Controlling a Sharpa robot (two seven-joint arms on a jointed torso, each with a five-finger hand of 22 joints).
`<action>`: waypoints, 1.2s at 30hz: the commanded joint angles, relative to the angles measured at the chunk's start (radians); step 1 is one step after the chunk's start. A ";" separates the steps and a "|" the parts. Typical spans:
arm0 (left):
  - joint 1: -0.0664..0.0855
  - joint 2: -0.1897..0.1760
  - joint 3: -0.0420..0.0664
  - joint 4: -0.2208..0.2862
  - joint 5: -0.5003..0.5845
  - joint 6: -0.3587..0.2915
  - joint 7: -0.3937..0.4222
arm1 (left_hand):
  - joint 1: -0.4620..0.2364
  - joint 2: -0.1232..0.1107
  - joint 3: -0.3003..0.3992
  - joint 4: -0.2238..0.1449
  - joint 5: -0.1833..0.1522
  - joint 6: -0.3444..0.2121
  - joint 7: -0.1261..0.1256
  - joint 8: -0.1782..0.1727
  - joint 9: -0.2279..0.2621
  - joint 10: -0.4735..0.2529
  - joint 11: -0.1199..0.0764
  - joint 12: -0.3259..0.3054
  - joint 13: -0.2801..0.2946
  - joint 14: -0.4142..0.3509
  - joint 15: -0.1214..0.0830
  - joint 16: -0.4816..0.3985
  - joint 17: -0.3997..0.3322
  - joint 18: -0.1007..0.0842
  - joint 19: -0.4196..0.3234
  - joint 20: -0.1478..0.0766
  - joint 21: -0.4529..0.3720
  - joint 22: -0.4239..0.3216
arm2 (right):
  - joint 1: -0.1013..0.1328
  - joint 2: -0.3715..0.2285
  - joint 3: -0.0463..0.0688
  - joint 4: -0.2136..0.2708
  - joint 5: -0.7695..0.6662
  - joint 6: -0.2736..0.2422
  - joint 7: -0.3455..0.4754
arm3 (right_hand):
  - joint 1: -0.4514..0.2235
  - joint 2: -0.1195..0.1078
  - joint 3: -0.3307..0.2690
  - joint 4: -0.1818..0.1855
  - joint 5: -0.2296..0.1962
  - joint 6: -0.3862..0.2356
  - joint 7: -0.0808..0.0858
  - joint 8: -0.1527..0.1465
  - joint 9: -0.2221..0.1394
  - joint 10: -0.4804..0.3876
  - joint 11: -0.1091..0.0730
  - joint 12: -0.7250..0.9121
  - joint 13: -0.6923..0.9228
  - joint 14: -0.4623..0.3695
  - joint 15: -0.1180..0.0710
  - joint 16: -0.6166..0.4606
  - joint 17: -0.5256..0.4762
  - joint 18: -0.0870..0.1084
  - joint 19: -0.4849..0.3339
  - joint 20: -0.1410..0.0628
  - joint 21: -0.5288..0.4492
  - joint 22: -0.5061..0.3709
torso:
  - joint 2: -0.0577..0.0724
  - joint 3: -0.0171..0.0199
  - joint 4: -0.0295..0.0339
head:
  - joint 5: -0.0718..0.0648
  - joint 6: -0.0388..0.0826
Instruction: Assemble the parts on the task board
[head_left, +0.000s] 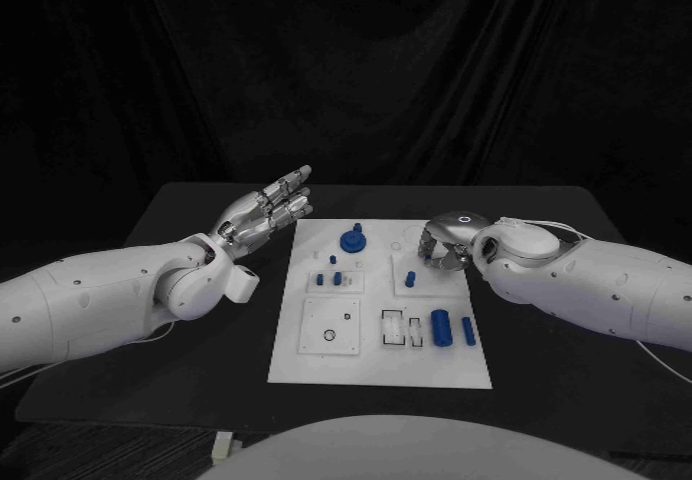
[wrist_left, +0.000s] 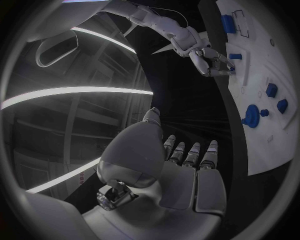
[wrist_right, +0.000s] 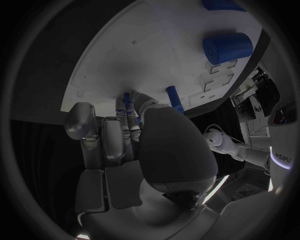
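Blue parts sit scattered over the white task board (head_left: 378, 368), which lies in the middle of the black surface (head_left: 173, 360) with its long axis running from my near edge toward the far edge. A round knob-like part (head_left: 353, 239) stands near the board's far edge, small pegs (head_left: 333, 280) stand just nearer than it, a lone peg (head_left: 411, 280) stands toward the right edge, and two cylinders (head_left: 441, 328) lie side by side near the right edge, long axes pointing near to far.

My right robot hand (head_left: 444, 250) is over the board's far right corner, fingers curled down above the white plate right beside that lone peg (wrist_right: 174, 98); I seem to have a small blue piece (wrist_right: 127, 98) at my fingertips, but I cannot tell whether I am clamped on it or only touching it. That peg lies just toward the near edge from this robot hand, so the right arm is plainly the nearer one for it.

My left robot hand (head_left: 268, 212) hangs off the board's far left corner, above the bare surface, fingers apart and stretched flat, holding nothing.

Dark curtain closes off the room beyond the far edge of the surface
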 joint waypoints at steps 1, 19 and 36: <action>-0.002 0.002 0.001 0.000 0.007 0.014 0.042 | 0.011 -0.002 0.000 -0.008 0.006 0.002 0.007 0.006 0.002 0.000 0.007 -0.003 -0.001 0.000 0.010 -0.004 -0.001 0.018 0.005 0.004 0.006 0.002 | -0.011 -0.003 -0.006 -0.003 -0.006 0.039 -0.020 | 0.002 0.004 0.007 -0.001 0.001 0.003 -0.003 -0.003 0.000 0.002 0.001 -0.003 0.001 -0.005 -0.004 -0.002 0.004 0.012 -0.006 -0.001 -0.006 0.111 | 0.001 0.0006 0.0002 | 0.001 0.000; -0.003 0.006 0.001 -0.001 0.007 0.020 0.036 | 0.021 0.005 0.001 -0.018 0.034 0.009 0.013 0.007 0.002 0.000 0.022 -0.003 -0.001 0.000 0.020 -0.004 -0.001 0.016 0.015 0.006 0.012 0.013 | -0.011 -0.010 -0.006 0.003 -0.006 0.011 -0.015 | 0.034 0.015 0.028 -0.034 0.055 0.058 -0.020 0.019 0.019 0.058 -0.019 0.009 0.006 0.004 -0.022 -0.011 -0.004 0.011 0.010 -0.017 -0.002 0.112 | 0.000 0.0004 0.0000 | 0.002 0.000; -0.004 0.007 0.001 -0.003 0.007 0.025 0.028 | 0.034 0.012 0.005 -0.033 0.055 0.013 0.021 0.007 0.003 0.000 0.033 -0.003 -0.001 0.003 0.028 -0.002 0.000 0.013 0.021 0.007 0.015 0.018 | 0.006 -0.028 -0.006 0.024 -0.006 -0.065 0.006 | 0.037 0.023 0.030 -0.040 0.054 0.065 -0.021 0.020 0.023 0.067 -0.021 0.008 0.005 0.000 -0.025 -0.036 -0.030 0.012 0.009 -0.021 -0.015 0.109 | -0.001 -0.0002 0.0005 | 0.011 0.000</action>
